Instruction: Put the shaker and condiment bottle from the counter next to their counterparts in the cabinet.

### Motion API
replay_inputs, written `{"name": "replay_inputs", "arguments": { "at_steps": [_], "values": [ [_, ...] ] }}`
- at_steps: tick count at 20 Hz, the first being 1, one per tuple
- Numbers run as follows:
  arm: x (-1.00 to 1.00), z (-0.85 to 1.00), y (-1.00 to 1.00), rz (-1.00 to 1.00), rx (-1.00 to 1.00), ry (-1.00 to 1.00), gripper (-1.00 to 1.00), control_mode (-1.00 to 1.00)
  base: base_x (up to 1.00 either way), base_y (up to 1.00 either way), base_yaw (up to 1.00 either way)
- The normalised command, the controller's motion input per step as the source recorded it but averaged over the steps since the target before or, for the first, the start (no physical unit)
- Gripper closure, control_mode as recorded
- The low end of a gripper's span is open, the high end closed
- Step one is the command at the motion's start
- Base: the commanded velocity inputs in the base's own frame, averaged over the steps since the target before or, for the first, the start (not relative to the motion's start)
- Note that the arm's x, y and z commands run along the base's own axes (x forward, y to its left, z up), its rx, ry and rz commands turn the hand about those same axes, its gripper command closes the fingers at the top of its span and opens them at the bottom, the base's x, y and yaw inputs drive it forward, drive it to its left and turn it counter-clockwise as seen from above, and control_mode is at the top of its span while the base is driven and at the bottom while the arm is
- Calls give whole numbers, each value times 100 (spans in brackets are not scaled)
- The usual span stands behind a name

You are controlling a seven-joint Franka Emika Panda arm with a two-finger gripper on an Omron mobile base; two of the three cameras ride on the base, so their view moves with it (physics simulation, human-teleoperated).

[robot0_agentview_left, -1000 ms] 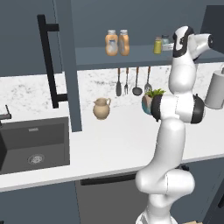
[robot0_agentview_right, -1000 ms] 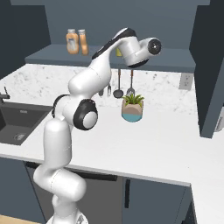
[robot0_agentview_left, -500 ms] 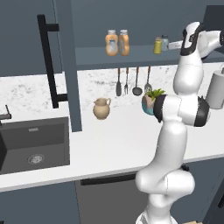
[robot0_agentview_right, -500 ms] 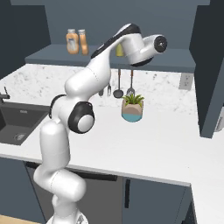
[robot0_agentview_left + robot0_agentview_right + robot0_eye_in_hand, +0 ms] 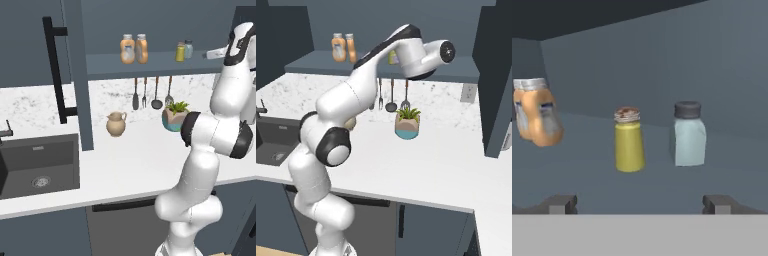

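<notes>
Hand view: hand [image 5: 640,202] spread wide, gripping nothing, facing the cabinet [image 5: 150,62] shelf.
Shaker [image 5: 688,134] stood upright just beside yellow shaker [image 5: 629,139]; orange bottles [image 5: 536,116] paired further along. Best move: pull back level, clear of both shakers.

Small tan ceramic jug [image 5: 116,123] standing upright on the worktop, right of a dark inset sink [image 5: 39,164] with a round metal drain. Four dark kitchen utensils [image 5: 151,93] hanging in a row on the speckled wall. Leafy green plant in a round blue-and-tan pot [image 5: 173,116] just below and right of them; white wall outlet [image 5: 469,92] well to the right.
</notes>
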Motion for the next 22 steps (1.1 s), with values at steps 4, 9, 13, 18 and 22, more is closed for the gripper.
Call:
{"name": "replay_inputs", "arguments": {
  "at_steps": [4,9,13,18,22],
  "values": [
    [-90,0,63,0,0,0,-100,-100,0,0,0],
    [-93,-4,71,0,0,-1,-100,-100,0,0,0],
    [-98,0,60,0,0,-5,-100,-100,0,0,0],
    [-94,0,45,-6,0,-2,-100,-100,0,0,0],
    [-88,1,42,-15,0,0,-100,-100,0,0,0]
  ]
}}
